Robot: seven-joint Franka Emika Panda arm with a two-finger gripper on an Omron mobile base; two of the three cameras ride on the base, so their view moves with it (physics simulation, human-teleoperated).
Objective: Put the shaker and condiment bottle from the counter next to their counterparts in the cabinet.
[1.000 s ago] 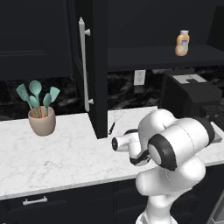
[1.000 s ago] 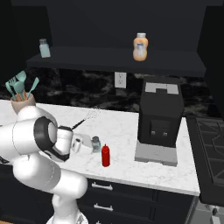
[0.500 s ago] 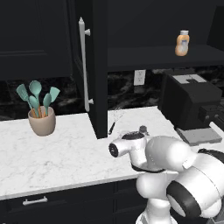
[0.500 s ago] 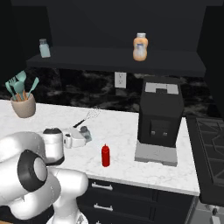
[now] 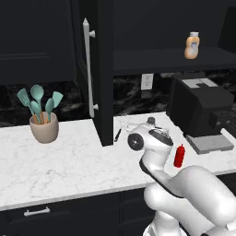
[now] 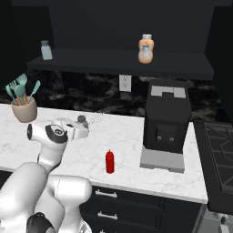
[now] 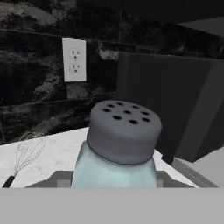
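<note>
Gripper (image 6: 82, 128) holding small squat pale teal-grey shaker with darker grey cap (image 7: 119, 148), low over the white marble worktop (image 5: 69, 161); firm hold not confirmable. Risk: slip or topple while carried if pinched off-centre or too loosely. All-red squeeze bottle (image 6: 109, 162) standing well away, nearer the front edge. Compared with a second ago: arm swung forward, jaws narrowed.
</note>
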